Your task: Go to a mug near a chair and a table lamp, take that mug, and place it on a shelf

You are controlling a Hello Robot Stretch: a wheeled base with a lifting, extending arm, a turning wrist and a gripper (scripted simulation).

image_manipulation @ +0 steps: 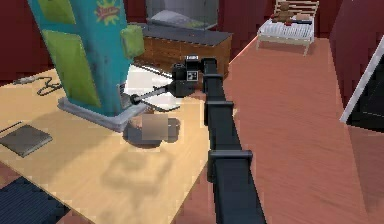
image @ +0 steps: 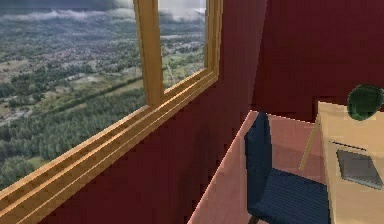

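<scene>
A dark arm (image_manipulation: 228,150) rises from the arm side view's bottom edge over the edge of a light wooden table (image_manipulation: 90,180). The gripper (image_manipulation: 132,99) points toward the view's left, its fingers reaching the grey base of a tall teal thing with green panels (image_manipulation: 85,50) that stands on the table. I cannot tell whether the gripper holds anything. In the forward view a blue chair (image: 280,180) stands by a wooden table (image: 345,125), which carries a round dark green thing (image: 366,101) and a flat grey slab (image: 358,167).
A wide wood-framed window (image: 150,60) fills the forward view's left, with dark red wall below. In the arm side view a grey flat thing (image_manipulation: 25,141) and a cable (image_manipulation: 42,86) lie on the table. A dark cabinet (image_manipulation: 190,45), a white slatted bed (image_manipulation: 290,25) and open reddish floor (image_manipulation: 300,130) lie beyond.
</scene>
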